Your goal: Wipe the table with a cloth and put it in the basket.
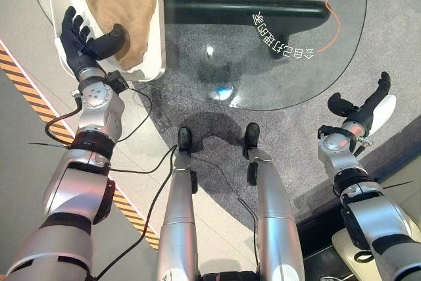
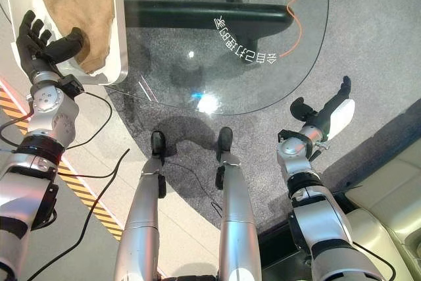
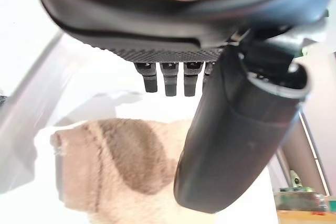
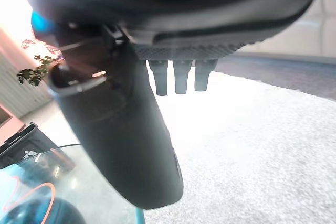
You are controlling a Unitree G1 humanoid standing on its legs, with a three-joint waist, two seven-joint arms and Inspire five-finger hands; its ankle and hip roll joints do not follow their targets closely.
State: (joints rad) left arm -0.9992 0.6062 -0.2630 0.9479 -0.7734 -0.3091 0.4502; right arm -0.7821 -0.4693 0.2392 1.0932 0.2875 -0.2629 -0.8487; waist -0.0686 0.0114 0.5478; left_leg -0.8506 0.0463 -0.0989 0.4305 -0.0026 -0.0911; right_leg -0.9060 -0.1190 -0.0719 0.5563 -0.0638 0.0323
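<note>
Grey carpet lies under a glass table [image 1: 276, 64]; upper left, the cloth [image 1: 122, 14] lies in the white basket [image 1: 155, 44]; left hand [image 1: 82, 41] hovers fingers apart, could snag it; right hand [image 1: 362, 106] idles spread.

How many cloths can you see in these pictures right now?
1. The tan cloth lies inside the white basket at the robot's left, on the glass table. The open left hand is over it. Any cloth under it would be hidden.
</note>
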